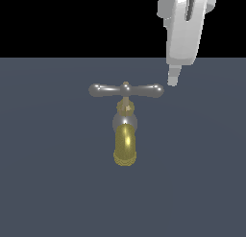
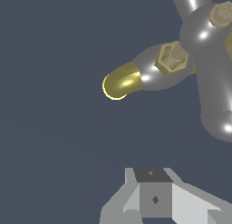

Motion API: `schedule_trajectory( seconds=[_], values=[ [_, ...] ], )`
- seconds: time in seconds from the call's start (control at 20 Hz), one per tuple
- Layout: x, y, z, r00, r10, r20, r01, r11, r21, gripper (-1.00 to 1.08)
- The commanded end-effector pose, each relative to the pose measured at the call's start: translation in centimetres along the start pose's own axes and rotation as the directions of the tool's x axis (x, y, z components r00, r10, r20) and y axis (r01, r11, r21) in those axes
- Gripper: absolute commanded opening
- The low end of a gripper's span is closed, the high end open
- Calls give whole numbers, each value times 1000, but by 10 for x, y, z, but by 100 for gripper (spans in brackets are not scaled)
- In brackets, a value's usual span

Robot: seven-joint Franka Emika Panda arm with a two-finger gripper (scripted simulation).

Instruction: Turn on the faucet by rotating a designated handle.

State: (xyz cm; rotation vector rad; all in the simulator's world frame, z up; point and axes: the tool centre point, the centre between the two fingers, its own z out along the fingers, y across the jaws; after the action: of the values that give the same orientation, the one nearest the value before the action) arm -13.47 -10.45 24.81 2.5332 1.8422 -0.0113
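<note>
1. Faucet-turning gripper [image 1: 173,80] hangs just beside the handle's [image 1: 126,90] bulb end on the exterior view's right; contact is unclear, and I cannot tell how wide the jaws stand.
2. It holds nothing.
3. The faucet [image 1: 125,135] stands mid-surface, gold spout [image 2: 120,81] forward.
4. Rotation seems not yet begun; pushing the crossbar round remains.
</note>
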Motion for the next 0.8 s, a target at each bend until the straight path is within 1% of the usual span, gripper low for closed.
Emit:
schedule_trajectory(
  seconds=[0.0, 0.35, 0.75],
  values=[
    [2, 8, 9, 999, -50, -1, 50, 999, -1, -100],
    [8, 24, 31, 986, -165, -4, 165, 986, -1, -100],
    [14, 35, 46, 971, -239, -9, 239, 971, -1, -100]
  ],
)
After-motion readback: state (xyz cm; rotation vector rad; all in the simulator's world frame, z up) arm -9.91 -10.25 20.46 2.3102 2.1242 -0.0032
